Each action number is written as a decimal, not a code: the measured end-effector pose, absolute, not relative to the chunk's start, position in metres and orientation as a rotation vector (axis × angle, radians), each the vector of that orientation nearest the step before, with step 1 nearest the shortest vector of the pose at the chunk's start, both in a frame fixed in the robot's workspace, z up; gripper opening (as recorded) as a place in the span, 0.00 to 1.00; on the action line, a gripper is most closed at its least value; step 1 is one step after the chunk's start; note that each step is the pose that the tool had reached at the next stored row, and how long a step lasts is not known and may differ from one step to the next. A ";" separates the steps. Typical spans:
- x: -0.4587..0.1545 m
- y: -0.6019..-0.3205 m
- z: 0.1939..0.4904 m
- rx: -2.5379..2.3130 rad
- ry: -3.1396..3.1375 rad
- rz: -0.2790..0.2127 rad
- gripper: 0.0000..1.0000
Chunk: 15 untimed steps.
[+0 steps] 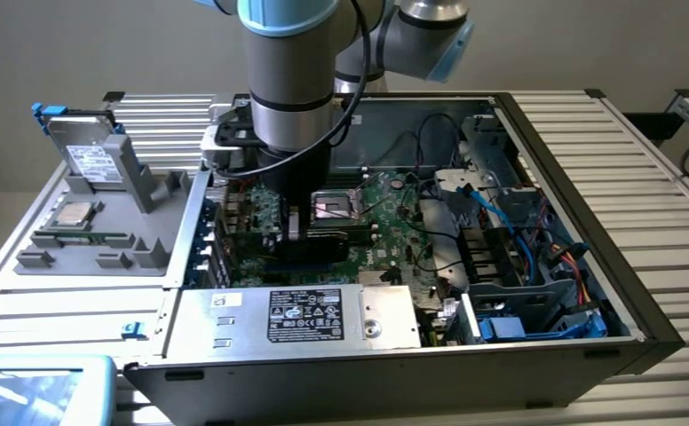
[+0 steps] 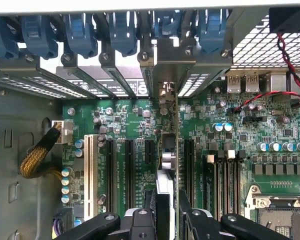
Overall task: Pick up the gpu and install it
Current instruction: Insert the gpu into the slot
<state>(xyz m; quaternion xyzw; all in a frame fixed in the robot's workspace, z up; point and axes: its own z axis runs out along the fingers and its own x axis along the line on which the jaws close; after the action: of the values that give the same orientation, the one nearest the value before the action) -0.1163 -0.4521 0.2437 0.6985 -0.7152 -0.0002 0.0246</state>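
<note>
The gpu shows edge-on in the wrist view as a thin green card standing upright over the motherboard. Its silver bracket lies against the rear slot openings of the case. My gripper is shut on the gpu, one black finger on each face of the card. In the exterior view the gripper reaches straight down into the open computer case. There the gpu is a dark shape low against the board, beside the CPU socket. Whether the card sits fully in its slot I cannot tell.
Long black expansion slots flank the card, with blue latches above them. A yellow-sleeved cable hangs near the case wall. The power supply borders the front. Red and blue cables fill the exterior view's right. A grey parts holder stands outside.
</note>
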 end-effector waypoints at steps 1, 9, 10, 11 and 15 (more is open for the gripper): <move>-0.116 -0.452 0.244 2.164 -2.210 -0.002 0.28; -0.116 -0.453 0.244 2.170 -2.206 -0.003 0.28; -0.116 -0.453 0.244 2.170 -2.206 -0.003 0.28; -0.116 -0.453 0.244 2.170 -2.206 -0.003 0.28; -0.116 -0.453 0.243 2.170 -2.205 -0.003 0.28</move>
<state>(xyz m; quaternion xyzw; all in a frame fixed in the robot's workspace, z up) -0.1163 -0.4528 0.2435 0.7011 -0.7127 -0.0009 0.0239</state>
